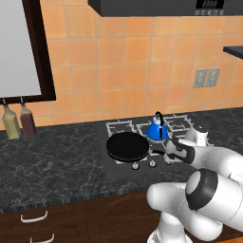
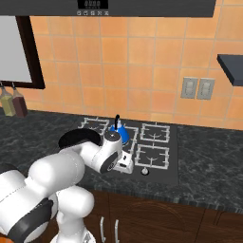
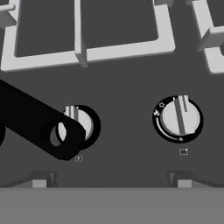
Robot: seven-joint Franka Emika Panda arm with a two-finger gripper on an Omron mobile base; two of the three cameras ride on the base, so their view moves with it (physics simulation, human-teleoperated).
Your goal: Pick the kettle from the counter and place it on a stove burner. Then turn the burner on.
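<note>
Running along the tiled wall, the counter (image 1: 52,161) carries the black cooktop (image 2: 171,175), the largest thing set into it, and that is where all the work now sits. On the cooktop a pan (image 1: 126,146) covers the near left burner, its black handle (image 3: 37,124) reaching right over the knob row so that it crosses and half hides the left knob (image 3: 81,124) in the hand view. The kettle (image 1: 157,130) stands upright in the middle of the cooktop, just right of the pan, so the placing part of the task looks done and only the switching-on appears left. That would explain why the arm is bent low over the front of the cooktop with the gripper (image 3: 111,183) pointing down at the knob row: its jaws stand spread wide with nothing between them, one fingertip below each knob. The right knob (image 3: 179,118) is fully in sight, its ridge nearly upright. Which knob serves the kettle's burner I cannot tell. As for writing, the right knob has small white marks and an arc around its rim, and a tiny marker sits below each knob, too small to read; the panel above the cooktop shows a display that is likewise illegible.
</note>
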